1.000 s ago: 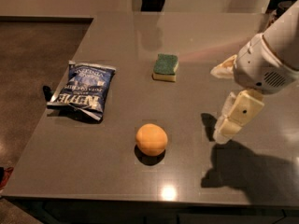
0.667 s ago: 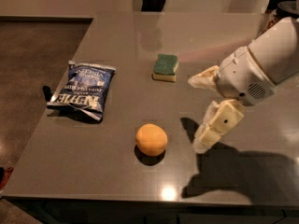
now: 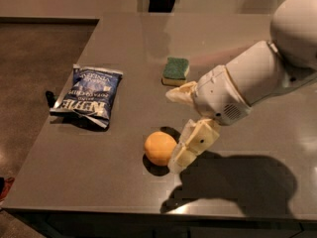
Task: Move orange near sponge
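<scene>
The orange (image 3: 159, 148) is round and smooth and lies on the grey table near the front edge. The sponge (image 3: 176, 71), dark green on top with a pale yellow base, lies farther back, apart from the orange. My gripper (image 3: 174, 128) reaches in from the right and is open. One finger (image 3: 194, 144) stands right beside the orange on its right, touching or nearly touching it. The other finger (image 3: 181, 92) points left between the orange and the sponge. The fingers hold nothing.
A blue chip bag (image 3: 89, 96) lies flat at the left of the table (image 3: 124, 43), close to its left edge. The white arm (image 3: 257, 78) spans the right side above the table. The floor drops off to the left.
The gripper has moved left and forward, from well right of the orange to right beside it. The orange, sponge and bag have not moved.
</scene>
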